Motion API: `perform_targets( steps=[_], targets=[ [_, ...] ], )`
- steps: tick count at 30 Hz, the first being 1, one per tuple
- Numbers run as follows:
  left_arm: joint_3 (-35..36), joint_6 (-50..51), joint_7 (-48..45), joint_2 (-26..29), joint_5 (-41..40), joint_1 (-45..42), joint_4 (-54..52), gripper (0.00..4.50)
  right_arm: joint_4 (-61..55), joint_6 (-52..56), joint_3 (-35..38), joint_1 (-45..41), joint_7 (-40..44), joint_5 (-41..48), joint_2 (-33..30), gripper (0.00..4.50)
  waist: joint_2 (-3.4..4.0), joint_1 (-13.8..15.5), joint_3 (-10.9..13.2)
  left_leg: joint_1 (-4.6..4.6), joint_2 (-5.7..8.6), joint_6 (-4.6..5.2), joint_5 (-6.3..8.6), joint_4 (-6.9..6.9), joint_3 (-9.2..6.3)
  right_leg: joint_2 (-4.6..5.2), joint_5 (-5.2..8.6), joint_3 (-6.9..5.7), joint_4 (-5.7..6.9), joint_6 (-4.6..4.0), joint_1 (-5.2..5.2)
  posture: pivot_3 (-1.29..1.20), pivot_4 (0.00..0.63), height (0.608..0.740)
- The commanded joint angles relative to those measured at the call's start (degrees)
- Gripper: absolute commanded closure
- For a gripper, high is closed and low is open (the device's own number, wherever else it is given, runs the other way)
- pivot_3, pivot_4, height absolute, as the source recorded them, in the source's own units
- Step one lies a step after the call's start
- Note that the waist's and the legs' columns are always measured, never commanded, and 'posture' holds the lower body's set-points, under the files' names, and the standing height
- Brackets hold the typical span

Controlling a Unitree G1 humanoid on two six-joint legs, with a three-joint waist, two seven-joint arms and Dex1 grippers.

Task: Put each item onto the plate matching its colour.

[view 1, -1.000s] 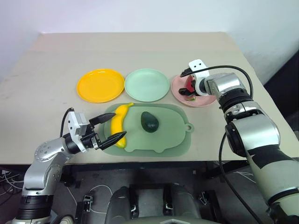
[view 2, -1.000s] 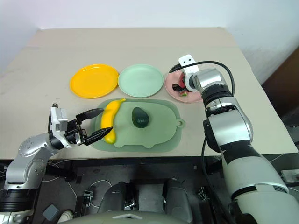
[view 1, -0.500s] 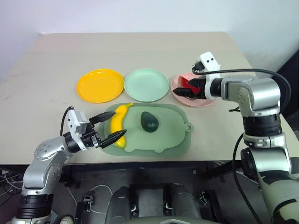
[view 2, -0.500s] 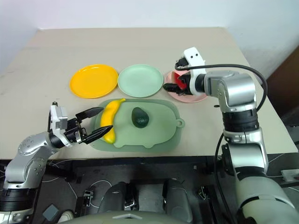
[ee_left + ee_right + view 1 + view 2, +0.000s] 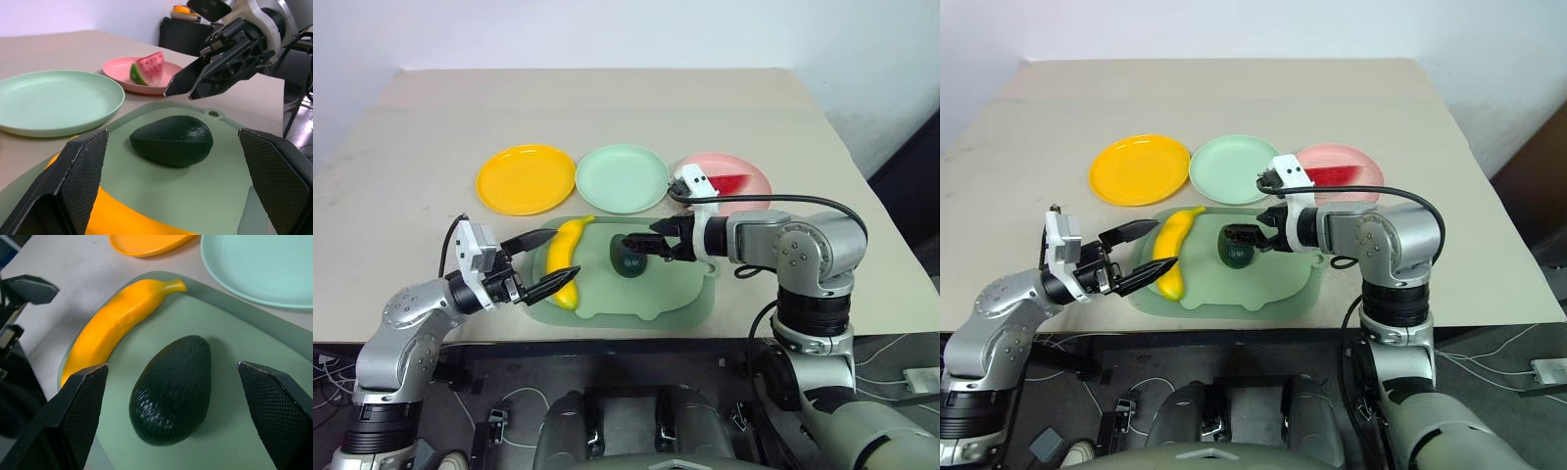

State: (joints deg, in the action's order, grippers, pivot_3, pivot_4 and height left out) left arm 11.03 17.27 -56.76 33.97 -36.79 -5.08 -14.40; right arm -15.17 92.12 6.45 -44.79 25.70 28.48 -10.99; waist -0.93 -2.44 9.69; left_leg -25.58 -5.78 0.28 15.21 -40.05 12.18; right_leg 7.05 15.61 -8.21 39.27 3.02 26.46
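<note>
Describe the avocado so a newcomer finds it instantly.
Find the pale green tray at the table's near edge, in front of the three round plates. Two toy fruits lie on it: a yellow banana toward the left and the avocado near the middle, with the open right gripper over it. It is the small, dark green, pebbly egg shape.
</note>
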Motion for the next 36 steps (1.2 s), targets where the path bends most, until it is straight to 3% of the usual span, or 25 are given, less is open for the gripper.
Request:
perform_targets(
  steps=[1,10,17,23,26,31,36],
  targets=[
    [1.3,-0.3,-0.1,0.9,-0.7,-0.2,-1.8,0.00,1.3,0.4,0.9,0.1,-4.2,2.0,2.4,0.02,0.00,-0.1,0.0,0.00,0.00,0.00,0.00,0.00,0.00,-0.01,0.00,0.00,0.00,0.00,0.00,0.00,0.150,0.695],
    [1.1,-1.4,-1.2,0.7,-0.3,0.2,-0.5,0.00,7.9,0.4,-0.8,1.6,-11.4,4.9,5.5,0.02,0.00,0.0,0.0,-0.01,0.00,0.00,0.00,0.01,0.01,-0.02,0.00,0.00,-0.01,0.00,0.00,0.00,0.150,0.695],
    [1.4,-2.4,-1.7,0.5,-0.2,0.6,0.5,0.00,7.3,0.4,-3.7,0.8,-12.2,5.6,5.0,0.02,-0.01,-0.1,0.0,0.03,-0.01,0.00,0.00,0.02,0.00,-0.02,0.00,0.00,-0.01,0.00,-0.02,0.00,0.150,0.695],
    [2.2,-3.8,-2.4,0.5,0.0,2.1,1.1,0.00,3.6,0.3,-6.6,-0.4,-9.4,6.4,1.6,1.39,0.00,-0.1,0.0,0.01,-0.02,0.00,0.00,0.03,0.00,-0.02,0.00,0.00,-0.02,0.00,0.00,0.00,0.150,0.695],
    [2.7,-4.2,-2.2,0.5,0.0,2.2,1.3,0.00,2.9,-2.0,-5.7,-3.6,-7.0,7.0,0.0,1.39,0.00,-0.1,0.0,0.00,-0.02,0.00,0.00,0.03,-0.01,-0.01,0.00,0.00,-0.03,0.00,0.01,0.00,0.150,0.695],
    [3.4,-4.7,-2.2,0.4,-0.2,3.2,1.4,0.00,10.9,-10.2,-5.3,-11.9,-3.7,4.9,-1.6,1.39,0.00,-0.2,0.0,-0.01,-0.02,0.00,0.01,0.06,0.01,-0.02,0.00,0.01,-0.03,0.00,0.05,0.00,0.150,0.695],
    [3.6,-4.7,-1.1,0.3,-0.4,4.2,0.1,0.00,29.7,-26.5,-13.1,-18.7,-0.7,-4.3,-1.6,1.39,0.00,-0.2,0.0,0.01,-0.01,0.00,0.00,0.06,0.06,-0.03,0.00,0.01,-0.04,0.00,0.03,0.00,0.150,0.695]
  ],
)
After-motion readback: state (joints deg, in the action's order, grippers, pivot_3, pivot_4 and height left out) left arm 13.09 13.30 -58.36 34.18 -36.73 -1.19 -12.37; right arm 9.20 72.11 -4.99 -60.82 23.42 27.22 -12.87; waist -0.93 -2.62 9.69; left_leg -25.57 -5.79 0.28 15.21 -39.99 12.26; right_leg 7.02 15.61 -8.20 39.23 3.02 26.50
